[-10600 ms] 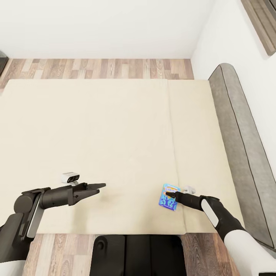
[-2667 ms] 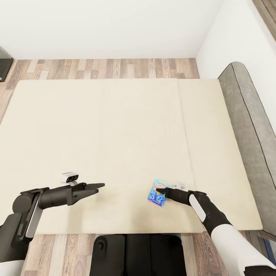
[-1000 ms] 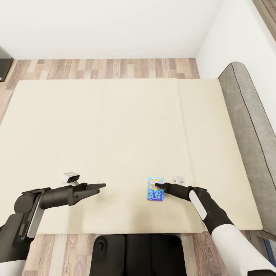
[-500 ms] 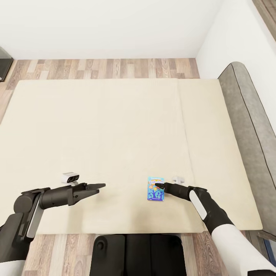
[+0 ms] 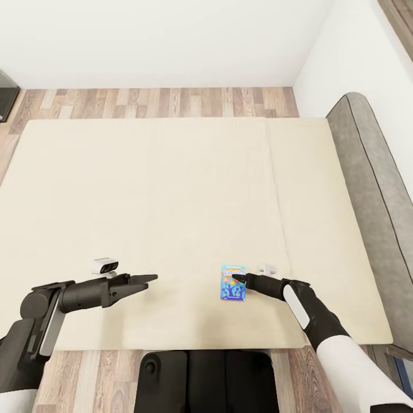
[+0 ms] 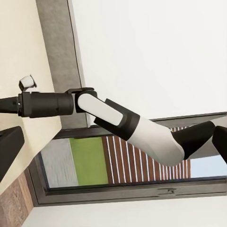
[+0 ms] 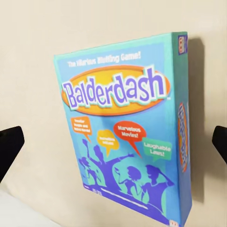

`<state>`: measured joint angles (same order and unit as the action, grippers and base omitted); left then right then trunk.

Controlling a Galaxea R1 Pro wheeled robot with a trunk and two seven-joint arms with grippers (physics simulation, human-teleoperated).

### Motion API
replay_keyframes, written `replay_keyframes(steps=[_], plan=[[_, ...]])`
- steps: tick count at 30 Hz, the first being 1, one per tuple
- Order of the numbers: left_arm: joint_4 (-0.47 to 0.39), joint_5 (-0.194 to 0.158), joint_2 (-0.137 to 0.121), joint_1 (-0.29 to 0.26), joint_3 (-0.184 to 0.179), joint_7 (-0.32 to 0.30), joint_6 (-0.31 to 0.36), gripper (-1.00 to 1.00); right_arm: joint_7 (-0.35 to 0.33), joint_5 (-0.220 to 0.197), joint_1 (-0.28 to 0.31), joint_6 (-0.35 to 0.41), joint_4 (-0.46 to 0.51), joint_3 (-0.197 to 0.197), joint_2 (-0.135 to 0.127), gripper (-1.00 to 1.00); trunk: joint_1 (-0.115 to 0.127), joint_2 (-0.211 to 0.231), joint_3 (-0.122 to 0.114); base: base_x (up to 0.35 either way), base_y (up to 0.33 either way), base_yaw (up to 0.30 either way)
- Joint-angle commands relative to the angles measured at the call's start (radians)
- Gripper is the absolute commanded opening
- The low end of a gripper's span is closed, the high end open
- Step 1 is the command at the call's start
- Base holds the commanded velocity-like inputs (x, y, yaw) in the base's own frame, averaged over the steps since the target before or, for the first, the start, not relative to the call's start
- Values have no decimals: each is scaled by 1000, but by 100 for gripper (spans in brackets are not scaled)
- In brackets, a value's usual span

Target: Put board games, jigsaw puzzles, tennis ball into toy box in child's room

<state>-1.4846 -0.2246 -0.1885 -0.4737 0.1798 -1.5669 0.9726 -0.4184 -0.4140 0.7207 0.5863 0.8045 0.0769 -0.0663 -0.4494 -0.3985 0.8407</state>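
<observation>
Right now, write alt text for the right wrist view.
A blue Balderdash game box lies flat on the cream bed, seen close up. The right hand's two dark fingertips sit at either edge of the picture, spread wide apart and clear of the box.

Board game (image 5: 233,283) on bed (image 5: 172,201) near front edge, headboard (image 5: 373,195) at right

The board game (image 7: 125,132) is bright blue with an orange oval behind the "Balderdash" lettering, orange speech bubbles and purple silhouettes. Bed (image 5: 172,189) is plain cream, headboard (image 5: 373,189) grey. Floor (image 5: 160,102) is brown-grey wood planks, walls (image 5: 172,40) white.
</observation>
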Motion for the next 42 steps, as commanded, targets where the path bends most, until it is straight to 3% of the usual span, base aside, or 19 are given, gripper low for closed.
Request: replay_keyframes(steps=[1,42], plan=[[0,1,-1,0,0,-4,11,100,0,-4,0,5,1,2,-1,100,-1,-2,1,0,0,0],[0,0,0,0,2,-4,10,100,1,-7,1,6,9,0,0,100,-1,-2,49,0,0,0]])
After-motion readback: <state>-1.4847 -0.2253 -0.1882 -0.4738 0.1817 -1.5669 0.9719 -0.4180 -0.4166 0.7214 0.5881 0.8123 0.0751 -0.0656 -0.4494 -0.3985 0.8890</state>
